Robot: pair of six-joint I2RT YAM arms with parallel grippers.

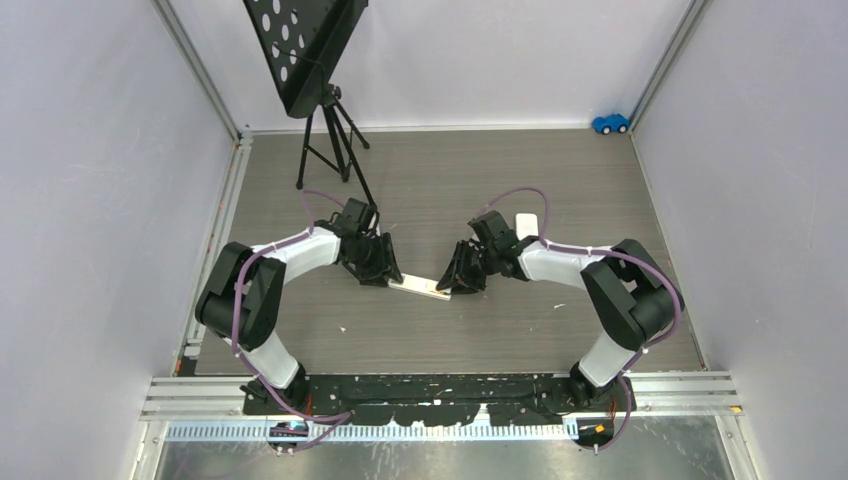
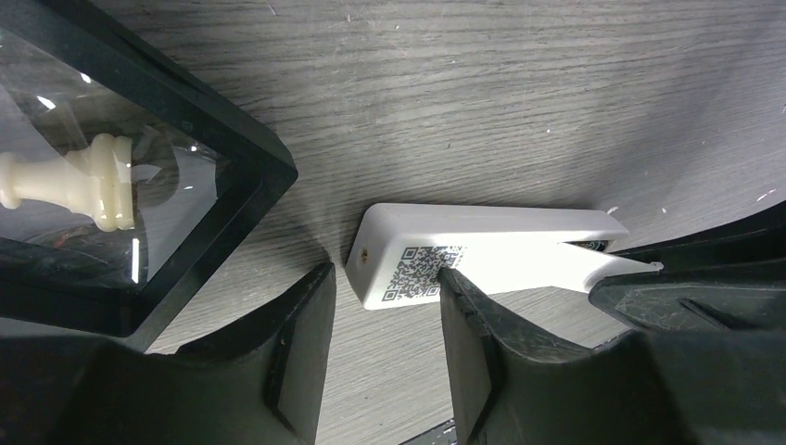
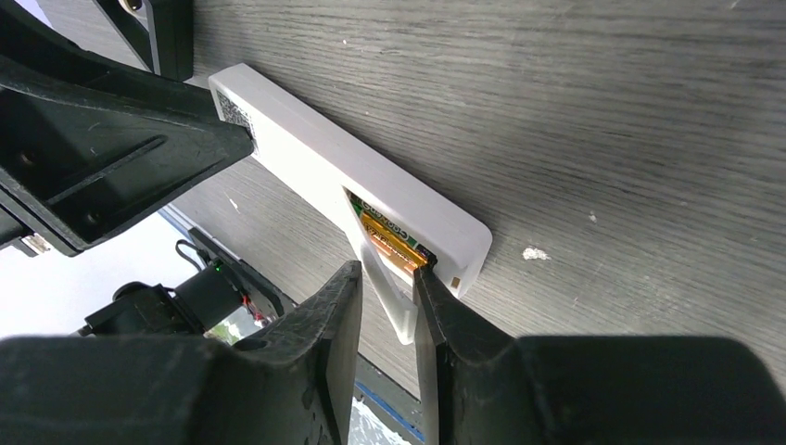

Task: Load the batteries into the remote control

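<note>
The white remote control [image 1: 420, 287] lies flat on the grey table between my two grippers. In the right wrist view its [image 3: 306, 162] battery compartment is open, and batteries [image 3: 394, 238] with green-yellow and orange wrap lie inside it. A thin white flap [image 3: 385, 297] slants out of the compartment between the slightly parted fingers of my right gripper [image 3: 387, 273]; the right fingertip touches the compartment's edge. My left gripper [image 2: 385, 278] is open at the remote's [image 2: 482, 250] other end, which bears a QR code. One fingertip [image 2: 454, 283] rests on that end, which lies between the fingers.
A black box with a clear lid [image 2: 139, 185] holding a white chess piece [image 2: 83, 181] sits close to the left gripper. A small white rectangle [image 1: 527, 222] lies behind the right wrist. A music stand [image 1: 320, 100] stands at the back left and a blue toy car [image 1: 610, 123] in the far right corner.
</note>
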